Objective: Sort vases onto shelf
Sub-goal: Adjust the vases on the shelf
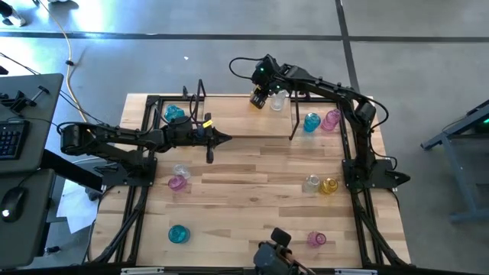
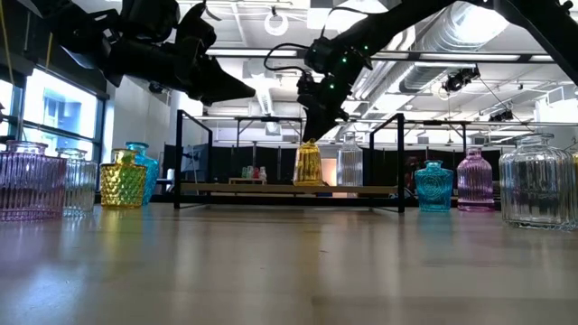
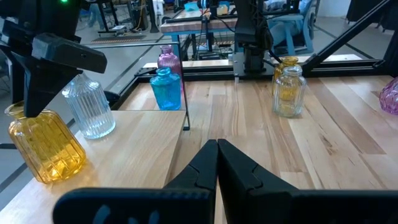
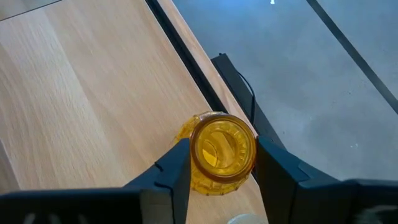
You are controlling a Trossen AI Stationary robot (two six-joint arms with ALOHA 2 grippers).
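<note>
Right hand [image 4: 217,163] around yellow vase [image 4: 221,149]

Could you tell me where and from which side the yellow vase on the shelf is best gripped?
By its narrow neck, from straight above. The yellow vase stands upright on the shelf, and the right gripper already straddles the neck there, a finger on each side.

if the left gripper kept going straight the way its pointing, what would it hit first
Probably nothing close: the shut left gripper points over bare wood on the table. Farther along that line stands the right arm's base. The shelf's post sits just off to one side, though depth is uncertain.
</note>
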